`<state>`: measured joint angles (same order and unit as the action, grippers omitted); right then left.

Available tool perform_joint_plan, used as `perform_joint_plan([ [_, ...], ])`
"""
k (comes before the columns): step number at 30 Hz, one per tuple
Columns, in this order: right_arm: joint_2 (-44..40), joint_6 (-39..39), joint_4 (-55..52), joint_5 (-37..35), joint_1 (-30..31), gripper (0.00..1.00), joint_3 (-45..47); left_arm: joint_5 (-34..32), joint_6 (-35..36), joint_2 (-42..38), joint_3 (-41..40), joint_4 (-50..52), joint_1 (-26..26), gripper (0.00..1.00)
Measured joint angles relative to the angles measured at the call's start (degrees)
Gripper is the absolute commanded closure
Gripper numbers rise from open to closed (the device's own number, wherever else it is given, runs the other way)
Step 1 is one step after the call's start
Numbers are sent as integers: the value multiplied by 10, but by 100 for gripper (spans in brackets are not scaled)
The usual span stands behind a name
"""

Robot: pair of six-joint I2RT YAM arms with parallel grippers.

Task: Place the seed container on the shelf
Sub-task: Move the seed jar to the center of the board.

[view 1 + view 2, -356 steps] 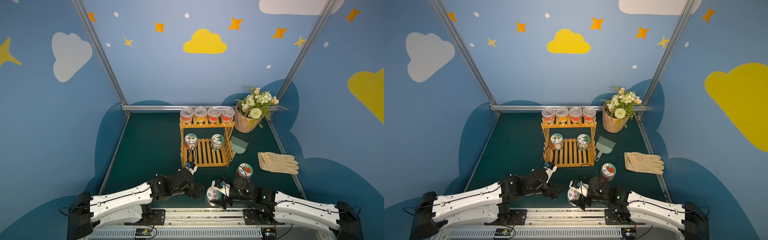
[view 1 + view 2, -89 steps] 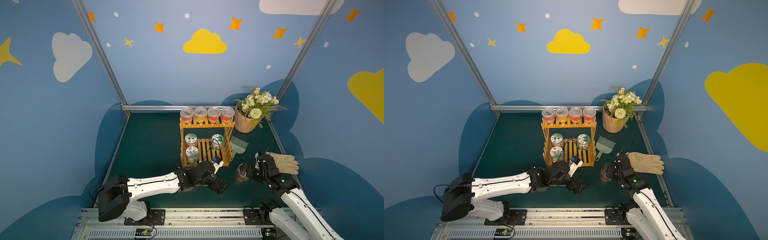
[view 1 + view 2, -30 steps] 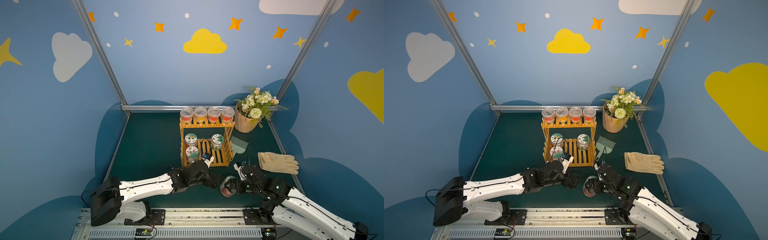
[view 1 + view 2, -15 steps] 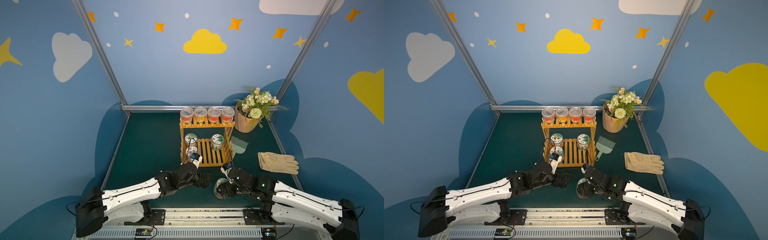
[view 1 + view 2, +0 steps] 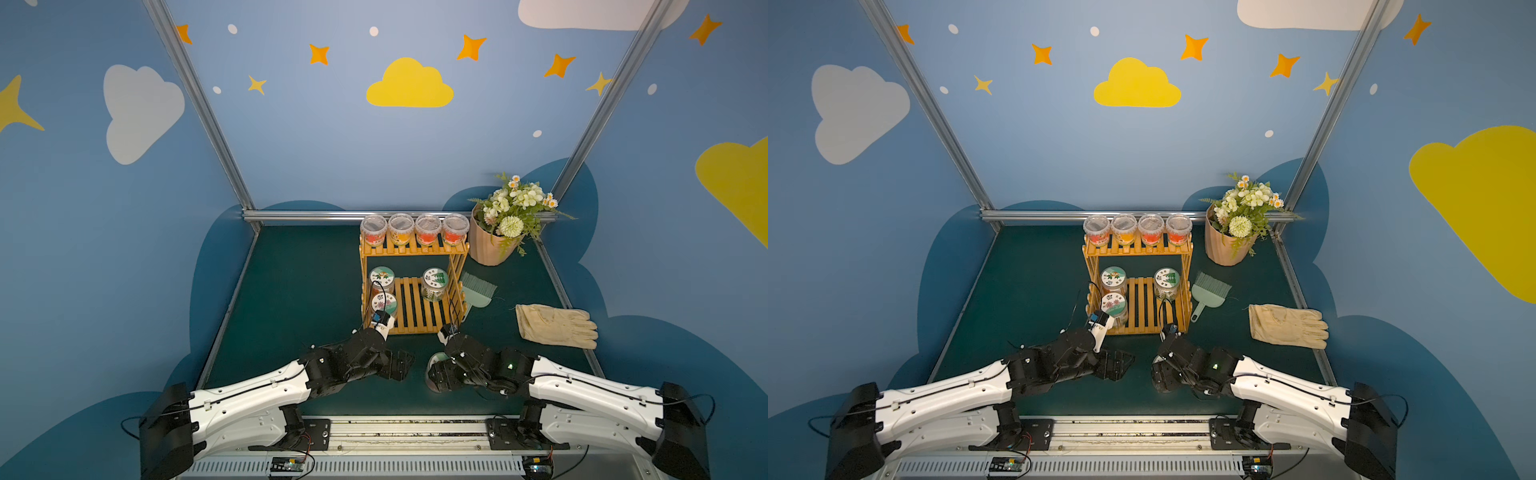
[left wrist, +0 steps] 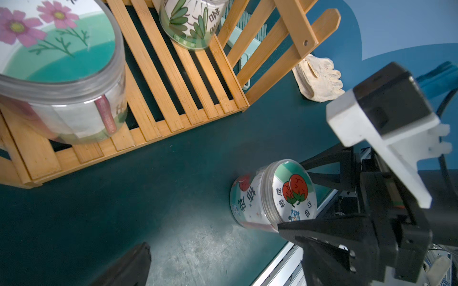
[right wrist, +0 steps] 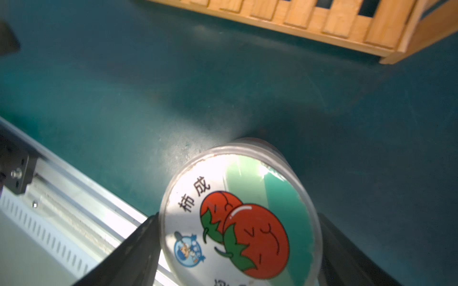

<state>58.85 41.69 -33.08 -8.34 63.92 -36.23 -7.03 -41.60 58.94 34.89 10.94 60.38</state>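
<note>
The right gripper [image 7: 236, 222] is closed on the seed jar [image 6: 270, 195], with one finger at each side of its tomato-printed lid. The seed jar is tilted, low over the green mat [image 5: 299, 291] near its near edge. It sits in front of the shelf [image 5: 415, 303], close to the right front corner and apart from it. The left gripper [image 5: 401, 365] hovers just left of the seed jar, fingers spread wide and holding nothing.
</note>
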Motion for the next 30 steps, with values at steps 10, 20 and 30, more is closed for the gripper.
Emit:
perform_joint_plan([
  [10,-21,88,-8,1,0,3,0,40,-3,27,-7,-14,0,0],
  [20,-69,78,-30,89,0,3,2,77,-2,63,-6,-32,0,0],
  [30,-97,-6,-10,162,28,8,15,77,-2,63,-6,-33,0,0],
])
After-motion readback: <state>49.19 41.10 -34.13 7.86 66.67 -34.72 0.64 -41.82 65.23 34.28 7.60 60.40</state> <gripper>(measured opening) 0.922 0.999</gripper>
